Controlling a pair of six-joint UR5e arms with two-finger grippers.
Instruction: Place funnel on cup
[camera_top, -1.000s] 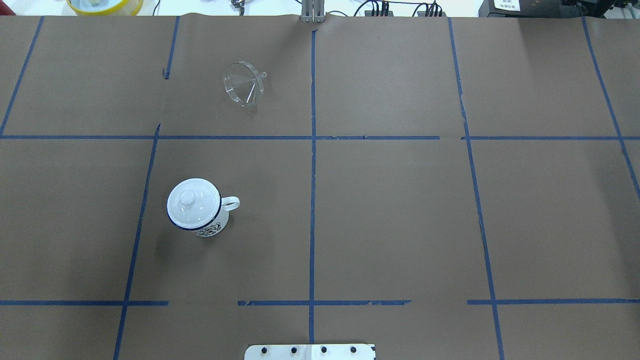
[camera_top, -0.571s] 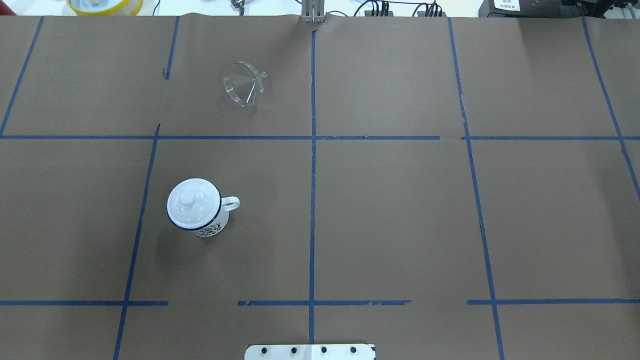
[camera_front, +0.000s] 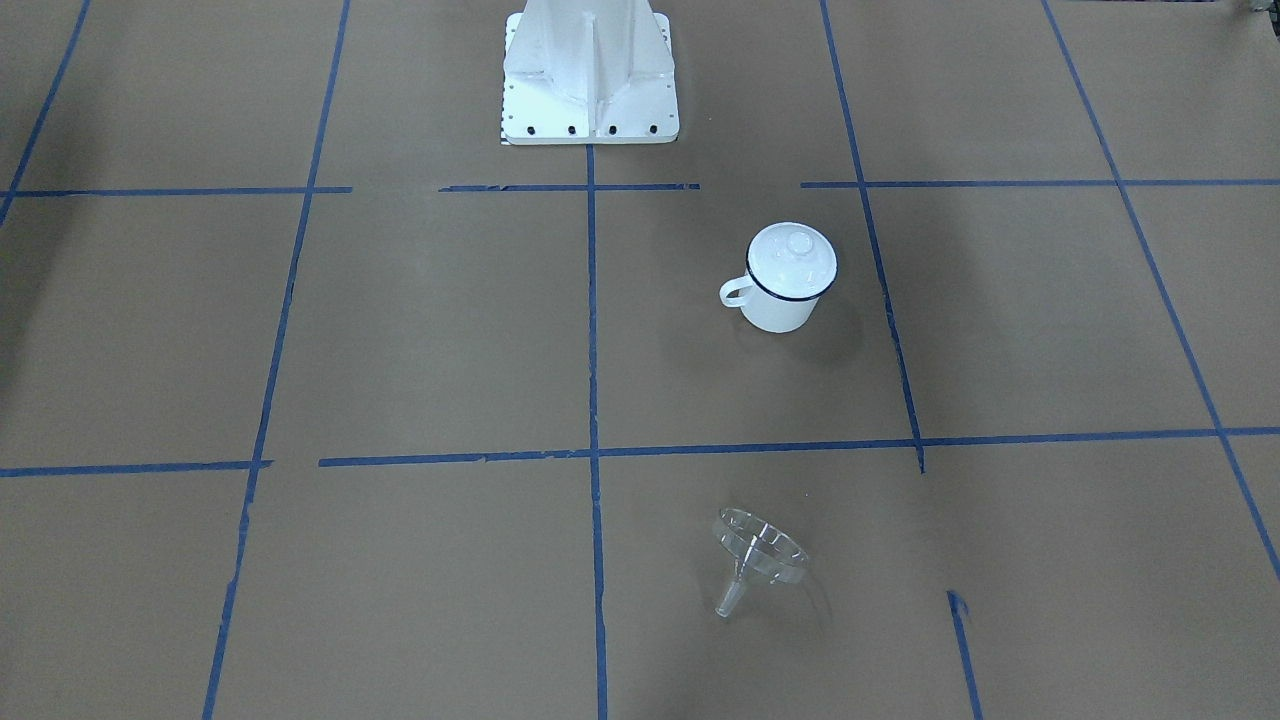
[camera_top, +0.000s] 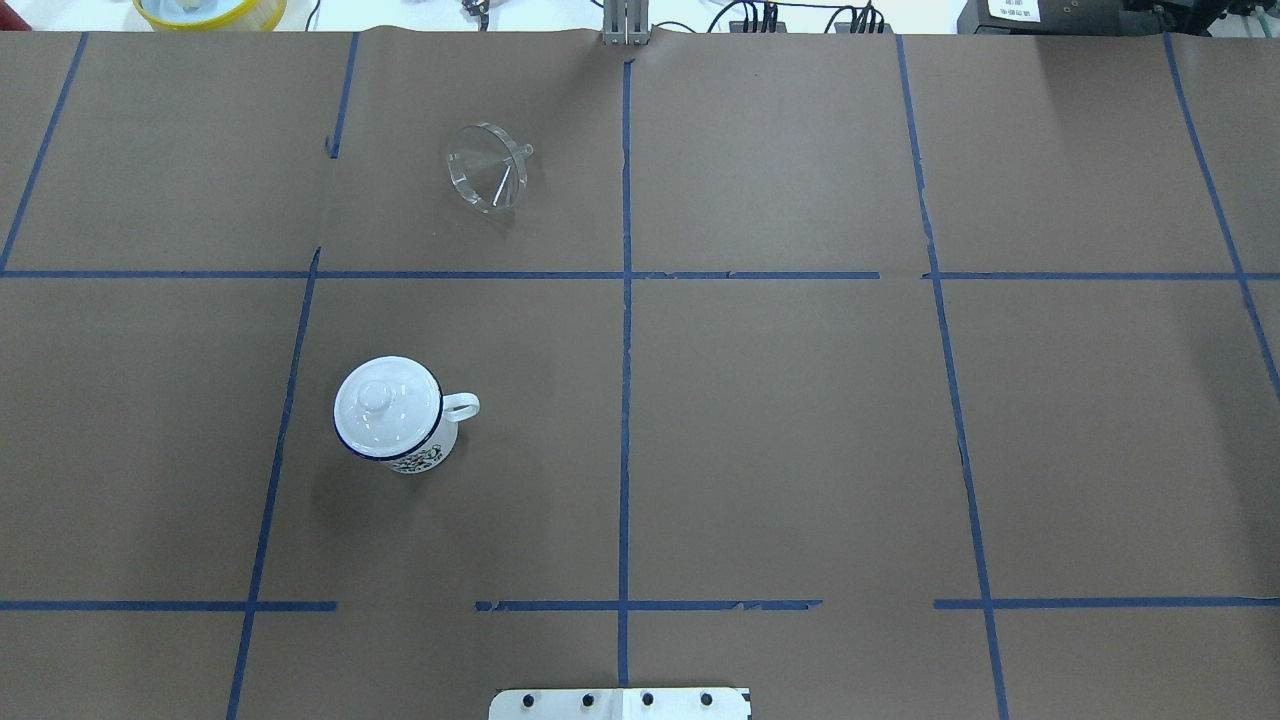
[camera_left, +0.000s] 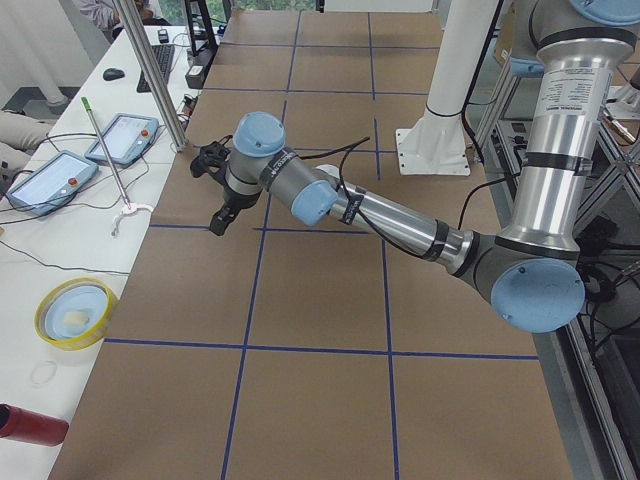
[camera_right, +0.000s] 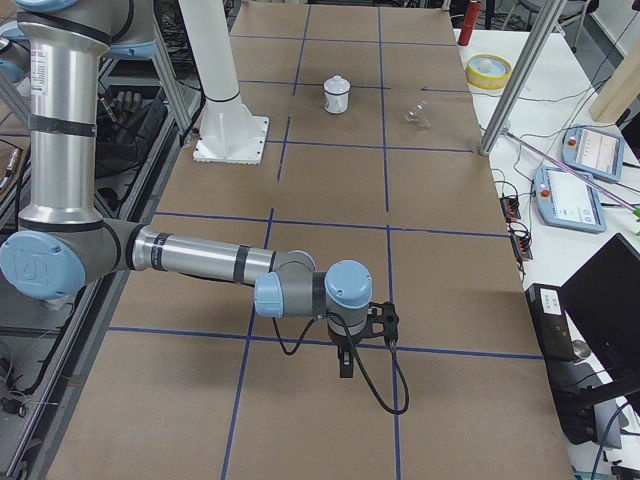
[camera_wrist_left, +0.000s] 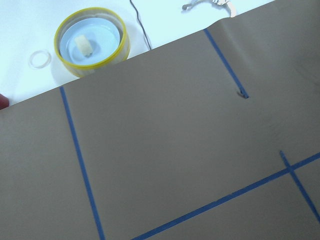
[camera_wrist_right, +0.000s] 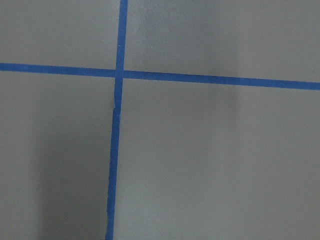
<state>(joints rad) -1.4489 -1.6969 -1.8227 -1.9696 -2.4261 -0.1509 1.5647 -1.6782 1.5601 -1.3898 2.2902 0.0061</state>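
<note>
The cup (camera_top: 428, 455), a white enamel mug with a dark blue rim and its handle pointing right, stands upright left of centre; it also shows in the front view (camera_front: 778, 312) and the right side view (camera_right: 337, 97). A round white knobbed lid (camera_top: 384, 407) sits on it. The clear funnel (camera_top: 487, 178) lies on its side farther back, also in the front view (camera_front: 758, 550). My left gripper (camera_left: 218, 217) and right gripper (camera_right: 345, 366) show only in the side views, far from both things; both are open.
The table is brown paper with a blue tape grid. The robot's white base (camera_front: 590, 75) stands at the near middle edge. A yellow-rimmed dish (camera_wrist_left: 90, 42) sits past the far left edge. A metal post (camera_left: 150, 80) and pendants (camera_left: 45, 180) stand on the white bench.
</note>
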